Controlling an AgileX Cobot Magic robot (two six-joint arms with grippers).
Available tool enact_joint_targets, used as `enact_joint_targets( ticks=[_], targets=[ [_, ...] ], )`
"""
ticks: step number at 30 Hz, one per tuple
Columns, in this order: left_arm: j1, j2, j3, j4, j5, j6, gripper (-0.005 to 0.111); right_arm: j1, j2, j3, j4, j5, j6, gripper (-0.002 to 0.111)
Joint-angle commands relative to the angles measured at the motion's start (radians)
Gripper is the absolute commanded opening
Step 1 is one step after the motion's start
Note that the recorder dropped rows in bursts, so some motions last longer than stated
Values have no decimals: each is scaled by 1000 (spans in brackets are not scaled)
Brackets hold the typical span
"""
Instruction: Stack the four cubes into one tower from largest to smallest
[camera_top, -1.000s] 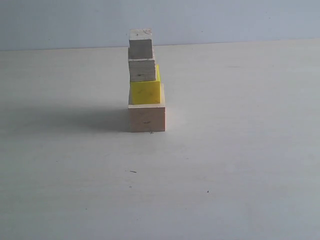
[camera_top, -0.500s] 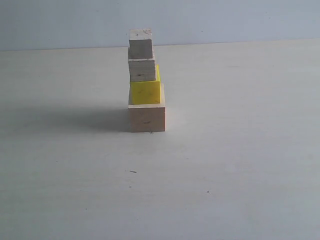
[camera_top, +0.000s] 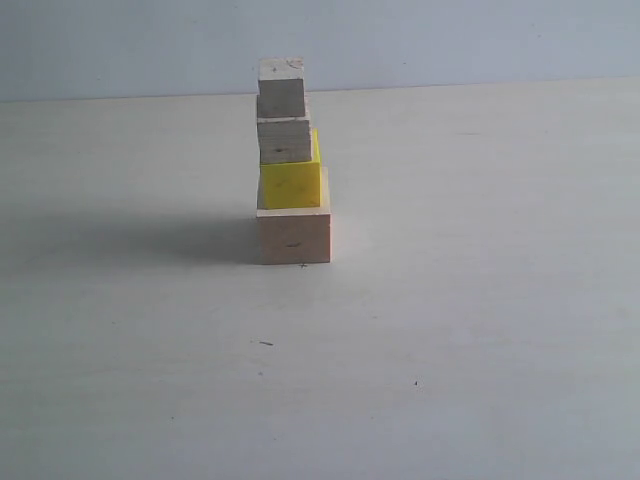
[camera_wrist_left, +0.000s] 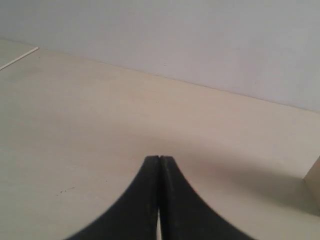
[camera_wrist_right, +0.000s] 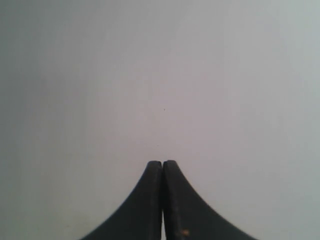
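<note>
Exterior view showed the tower (camera_top: 292, 160) unmoved over the past second near the tabletop's (camera_top: 480, 300) far edge, with the largest pale cube (camera_top: 294, 238), yellow cube (camera_top: 291, 185), medium cube (camera_top: 285, 141) and smallest cube (camera_top: 281, 88) stacked in order, while the left gripper (camera_wrist_left: 159, 159) and right gripper (camera_wrist_right: 162, 162) stayed pressed together and empty, suggesting the job was done.

This looks like a plain test room, like a lab. A small tower of wooden and yellow blocks (camera_top: 291, 170) stands on a wide, flat, pale cream table (camera_top: 480, 330). Behind the tower, past the table's far edge, rises a smooth, pale blue-grey wall (camera_top: 480, 40).
</note>
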Motion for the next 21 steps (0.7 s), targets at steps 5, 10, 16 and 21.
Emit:
enact_joint_targets(
  ticks=[5,10,16,21],
  targets=[
    [1,-6,9,5,13,-7,0,-4,-2,8,-3,2,5,0],
    [-1,-6,9,5,53,15,0,-4,-2,8,-3,2,5,0],
    [-2,-6,9,5,67,22,0,-4,-2,8,1,2,5,0],
    [-2,-6,9,5,68,42,0,-4,-2,8,1,2,5,0]
  ],
)
